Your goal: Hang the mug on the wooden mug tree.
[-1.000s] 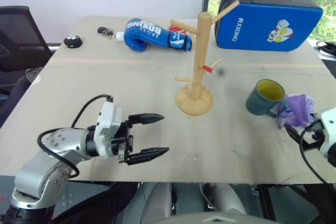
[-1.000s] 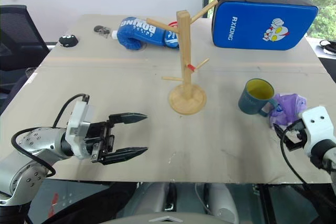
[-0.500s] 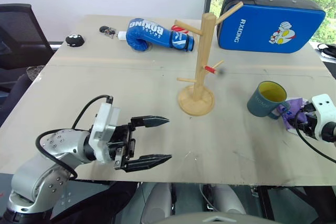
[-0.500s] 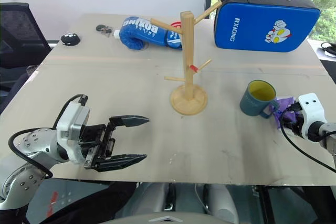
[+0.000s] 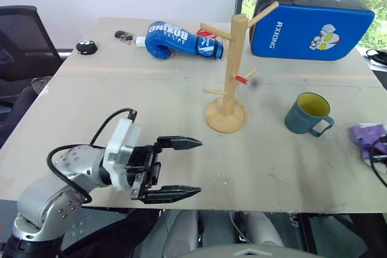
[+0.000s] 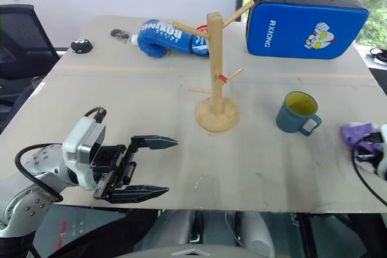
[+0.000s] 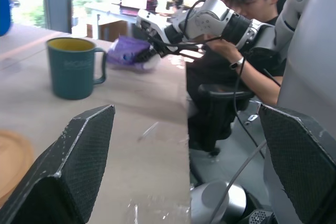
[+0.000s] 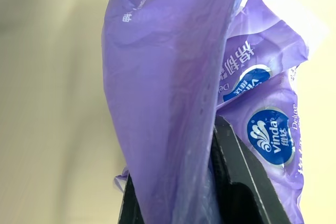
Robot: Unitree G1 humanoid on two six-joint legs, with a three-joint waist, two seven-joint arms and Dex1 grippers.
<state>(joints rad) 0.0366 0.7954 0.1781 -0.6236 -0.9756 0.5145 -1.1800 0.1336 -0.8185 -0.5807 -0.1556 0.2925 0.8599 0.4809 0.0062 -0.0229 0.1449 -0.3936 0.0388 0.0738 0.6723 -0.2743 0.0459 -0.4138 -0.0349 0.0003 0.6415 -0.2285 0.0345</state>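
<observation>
The teal-blue mug (image 5: 308, 113) with a yellow inside stands upright on the table, its handle turned toward the right edge. To its left rises the wooden mug tree (image 5: 232, 64) on its round base, with bare pegs, one of them red-tipped. My left gripper (image 5: 196, 167) hovers open at the front left, far from both, with nothing between its fingers. My right gripper (image 8: 181, 192) is at the table's right edge, shut on a purple tissue pack (image 5: 366, 134), well to the right of the mug.
A blue boxing glove (image 5: 178, 39) and a blue strike pad (image 5: 311, 25) lie at the back of the table, with keys (image 5: 124, 35) and a small black object (image 5: 86, 46) at the back left. A black chair (image 5: 21, 40) stands at the left. A person (image 7: 247, 3) sits beyond the right edge.
My right gripper shut on the purple tissue pack beside the mug and pulled it away to the right edge. The mug stayed put. My left gripper drifted slightly and stayed open.
</observation>
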